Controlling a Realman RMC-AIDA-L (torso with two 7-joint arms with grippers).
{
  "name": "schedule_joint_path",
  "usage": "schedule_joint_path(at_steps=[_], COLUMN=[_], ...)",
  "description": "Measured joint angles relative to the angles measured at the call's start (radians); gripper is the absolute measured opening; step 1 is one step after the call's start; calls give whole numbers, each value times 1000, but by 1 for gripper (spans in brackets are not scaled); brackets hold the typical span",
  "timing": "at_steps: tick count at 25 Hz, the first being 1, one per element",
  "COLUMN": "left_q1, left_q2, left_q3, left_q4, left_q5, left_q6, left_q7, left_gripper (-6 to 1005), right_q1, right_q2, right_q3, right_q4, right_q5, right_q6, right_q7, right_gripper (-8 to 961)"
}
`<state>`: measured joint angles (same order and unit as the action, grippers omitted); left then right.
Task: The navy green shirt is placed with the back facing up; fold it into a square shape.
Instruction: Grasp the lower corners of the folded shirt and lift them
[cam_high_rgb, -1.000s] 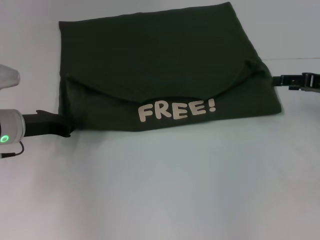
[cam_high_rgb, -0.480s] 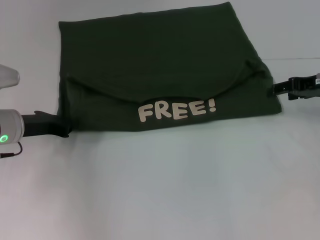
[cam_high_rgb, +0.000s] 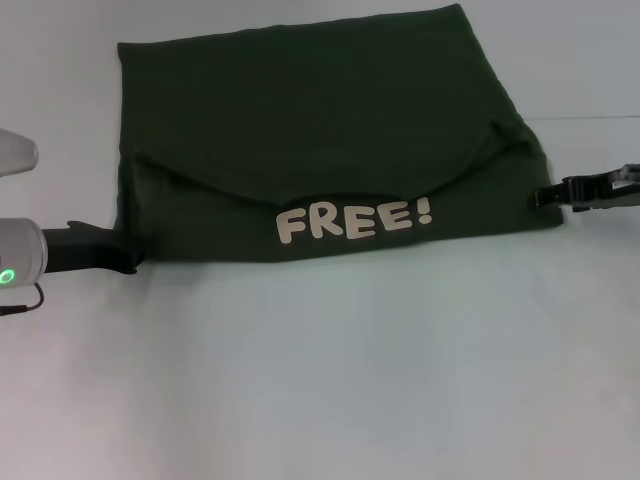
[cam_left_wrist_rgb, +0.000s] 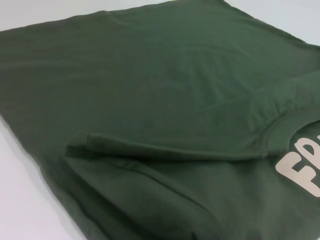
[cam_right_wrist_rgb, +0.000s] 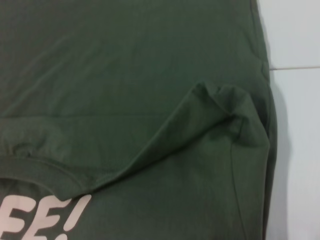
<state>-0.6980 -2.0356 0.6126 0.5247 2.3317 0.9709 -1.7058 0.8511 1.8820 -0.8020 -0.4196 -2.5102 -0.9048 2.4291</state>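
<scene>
The navy green shirt (cam_high_rgb: 320, 130) lies flat on the white table, partly folded. A strip of its front is turned up along the near edge and shows the cream letters "FREE!" (cam_high_rgb: 355, 220). My left gripper (cam_high_rgb: 128, 258) is low at the shirt's near left corner, touching its edge. My right gripper (cam_high_rgb: 545, 195) is low at the near right corner, its tip against the cloth. The left wrist view shows the shirt (cam_left_wrist_rgb: 150, 100) with a folded sleeve edge. The right wrist view shows the shirt (cam_right_wrist_rgb: 125, 75) with a bunched fold at its right side.
The white table (cam_high_rgb: 330, 380) stretches wide in front of the shirt. A thin seam line (cam_high_rgb: 590, 116) runs across the table at the right, behind the right gripper.
My right gripper has moved down at the shirt's right edge. The left gripper has stayed where it was. The shirt lies as before.
</scene>
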Motion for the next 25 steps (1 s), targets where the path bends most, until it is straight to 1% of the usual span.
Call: schedule_joint_path(at_steps=[8, 14, 18, 22, 25], left_q1=[-3, -4, -4, -5, -5], left_q2=[0, 1, 1, 2, 2], left_q3=[-2, -2, -2, -2, -2], left_q4=[0, 0, 0, 0, 0], left_q5=[0, 0, 0, 0, 0], left_q6=[-1, -2, -2, -1, 0], left_q7=[0, -1, -1, -2, -2], left_gripper=[33, 33, 33, 33, 33], right_q1=[2, 4, 4, 3, 3], right_q2=[30, 36, 45, 59, 65], right_q3=[-3, -3, -2, -1, -1], right_q4=[17, 47, 56, 57, 58], right_q5=[-1, 2, 4, 5, 5], right_q6=[70, 121, 147, 171, 179], right_q7=[-38, -55, -71, -81, -82], right_gripper=[766, 765, 766, 765, 762])
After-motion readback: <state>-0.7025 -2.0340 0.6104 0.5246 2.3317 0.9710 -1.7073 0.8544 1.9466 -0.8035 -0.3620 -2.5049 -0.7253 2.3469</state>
